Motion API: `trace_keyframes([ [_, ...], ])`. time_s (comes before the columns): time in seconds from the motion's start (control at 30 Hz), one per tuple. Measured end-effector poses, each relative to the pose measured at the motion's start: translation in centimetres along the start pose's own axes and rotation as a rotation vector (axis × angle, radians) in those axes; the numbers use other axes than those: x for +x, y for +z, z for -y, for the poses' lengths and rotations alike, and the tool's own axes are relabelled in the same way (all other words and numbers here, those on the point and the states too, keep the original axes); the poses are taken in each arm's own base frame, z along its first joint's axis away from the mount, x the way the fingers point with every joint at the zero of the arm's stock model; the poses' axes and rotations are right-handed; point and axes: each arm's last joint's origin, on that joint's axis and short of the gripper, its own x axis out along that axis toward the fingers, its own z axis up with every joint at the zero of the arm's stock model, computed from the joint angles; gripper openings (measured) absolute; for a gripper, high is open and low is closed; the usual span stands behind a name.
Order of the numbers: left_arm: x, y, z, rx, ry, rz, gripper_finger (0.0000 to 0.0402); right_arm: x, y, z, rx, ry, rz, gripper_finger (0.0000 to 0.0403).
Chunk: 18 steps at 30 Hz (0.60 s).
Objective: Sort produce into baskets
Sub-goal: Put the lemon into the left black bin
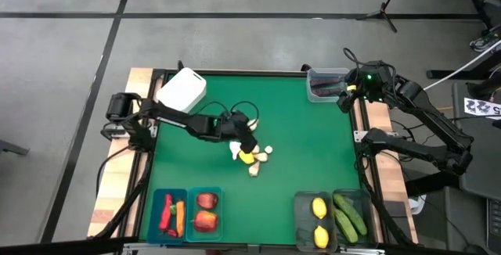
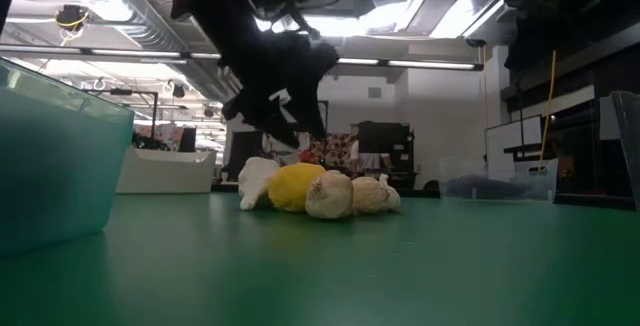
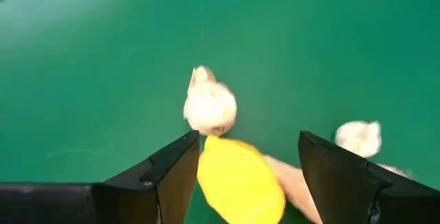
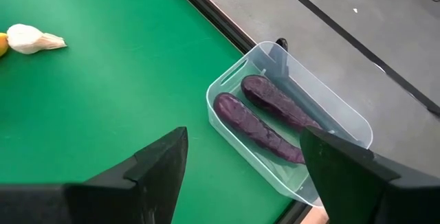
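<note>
A yellow lemon [image 1: 247,158] lies on the green table in a small pile with several white garlic bulbs [image 1: 264,153]. In the low view the lemon [image 2: 295,186] rests between a white bulb [image 2: 257,181] and tan bulbs [image 2: 330,196]. My left gripper [image 1: 246,142] hangs open just above this pile, slanting down. In its wrist view the lemon [image 3: 237,183] shows between the fingers [image 3: 172,169], and I see no touch. My right gripper [image 1: 344,98] waits open at the far right, above a clear tub [image 4: 344,114] holding two purple eggplants [image 4: 265,124].
A white box [image 1: 182,91] stands at the far left. Along the near edge are two teal bins, one [image 1: 157,213] with peppers and a carrot, one [image 1: 217,208] with apples, and two dark-tinted bins, one [image 1: 300,208] with lemons, one [image 1: 362,204] with cucumbers.
</note>
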Motion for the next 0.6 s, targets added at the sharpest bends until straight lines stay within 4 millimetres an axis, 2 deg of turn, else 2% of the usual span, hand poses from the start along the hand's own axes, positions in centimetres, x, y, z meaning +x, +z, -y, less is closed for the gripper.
trace_keyframes([
  [0.33,2.8,-3.0,1.1,-0.031,0.037,-0.057,0.024,0.0,0.0,0.0,0.002,0.001,0.0,0.0282],
  [0.6,3.2,-3.6,1.3,-0.046,0.04,-0.076,0.024,0.0,0.0,0.0,0.002,0.002,0.0,0.0282],
])
